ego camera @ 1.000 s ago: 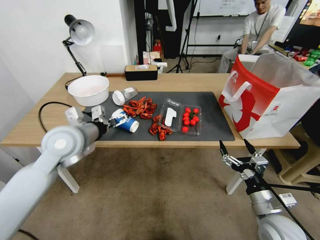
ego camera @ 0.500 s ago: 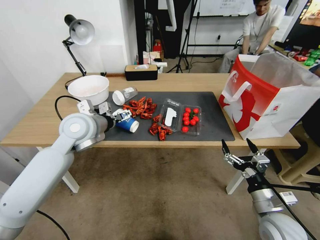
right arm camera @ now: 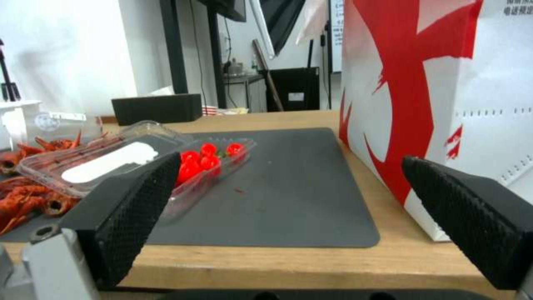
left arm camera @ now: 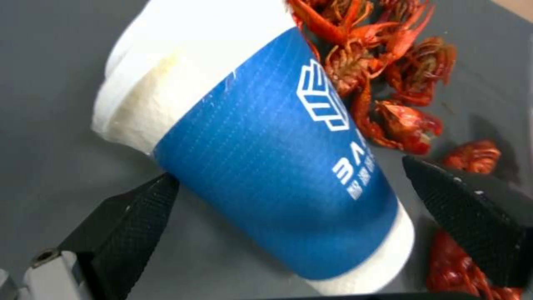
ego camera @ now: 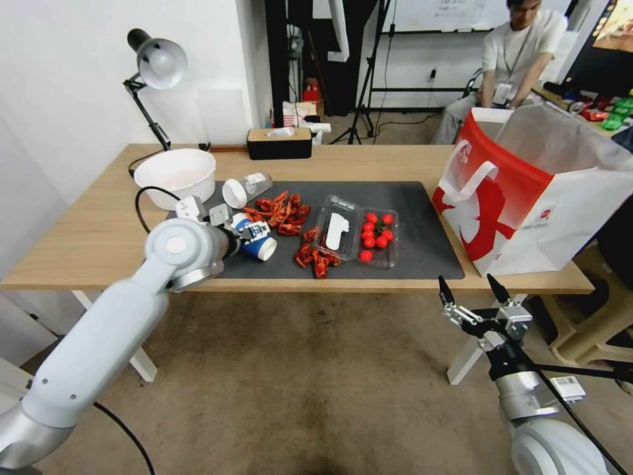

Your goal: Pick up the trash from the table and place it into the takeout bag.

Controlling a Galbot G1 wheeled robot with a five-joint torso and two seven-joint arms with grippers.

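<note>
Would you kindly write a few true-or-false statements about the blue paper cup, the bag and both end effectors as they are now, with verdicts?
1. The blue paper cup lies on its side on the dark grey mat. True.
2. The left end effector is shut on the cup. False: its fingers stand open either side of it.
3. The red-and-white paper takeout bag lies flat. False: it stands upright, mouth open.
4. The right end effector hangs open just off the table's front edge. True.
</note>
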